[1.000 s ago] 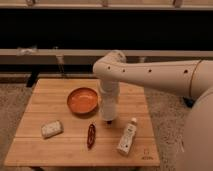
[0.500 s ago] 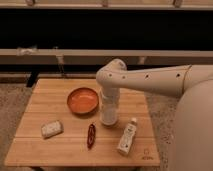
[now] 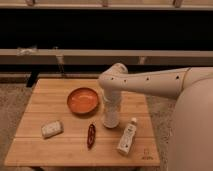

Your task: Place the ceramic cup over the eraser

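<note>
From where I stand, the arm reaches in from the right and bends straight down over the middle of the bench [image 3: 45,107], so the gripper [image 3: 111,116] points down just right of the orange bowl [image 3: 83,100]. Directly under the gripper stands the ceramic cup [image 3: 110,120], a white tapered form that seems to touch the wood; I cannot tell how wide the gripper is or whether it really holds the cup. The eraser I cannot see, so it may be hidden under the cup, which would mean the covering is nearly done. In front of the gripper and to its left lies the dark red-brown piece [image 3: 91,135], farther left the whitish block [image 3: 52,128], and to its right the squeeze bottle [image 3: 127,136].
</note>
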`<state>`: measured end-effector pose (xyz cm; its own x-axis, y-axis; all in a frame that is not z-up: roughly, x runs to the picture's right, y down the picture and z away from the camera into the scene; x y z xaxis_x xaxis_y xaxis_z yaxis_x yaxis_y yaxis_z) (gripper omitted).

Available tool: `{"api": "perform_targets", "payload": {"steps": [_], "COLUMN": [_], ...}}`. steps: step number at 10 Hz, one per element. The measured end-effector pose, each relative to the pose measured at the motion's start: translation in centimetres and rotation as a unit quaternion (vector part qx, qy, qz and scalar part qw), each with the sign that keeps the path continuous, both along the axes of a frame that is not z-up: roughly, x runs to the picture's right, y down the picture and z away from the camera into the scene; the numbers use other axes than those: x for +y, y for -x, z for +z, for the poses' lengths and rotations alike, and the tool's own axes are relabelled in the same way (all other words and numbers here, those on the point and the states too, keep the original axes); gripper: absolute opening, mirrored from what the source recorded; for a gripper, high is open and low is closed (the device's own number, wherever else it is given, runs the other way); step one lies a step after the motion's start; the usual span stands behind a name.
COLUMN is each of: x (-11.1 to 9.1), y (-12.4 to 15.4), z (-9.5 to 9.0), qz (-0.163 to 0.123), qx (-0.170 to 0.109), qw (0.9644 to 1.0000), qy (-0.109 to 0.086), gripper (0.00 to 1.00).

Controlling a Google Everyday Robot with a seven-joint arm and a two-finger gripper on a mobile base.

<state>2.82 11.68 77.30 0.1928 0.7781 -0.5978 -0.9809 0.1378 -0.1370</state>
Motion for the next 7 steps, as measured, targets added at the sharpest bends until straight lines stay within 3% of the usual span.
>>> {"api": "perform_targets", "payload": {"steps": [4,7], "x": [-0.9,-2.8], "y": [0.9,2.4], "z": [-0.3,-1.8], "qz": [-0.023,-0.059], "qx": [-0.007,-0.001], "qw": [0.9995,0.9979], "qy": [-0.019,-0.026], "gripper": [0.80,0.80]}}
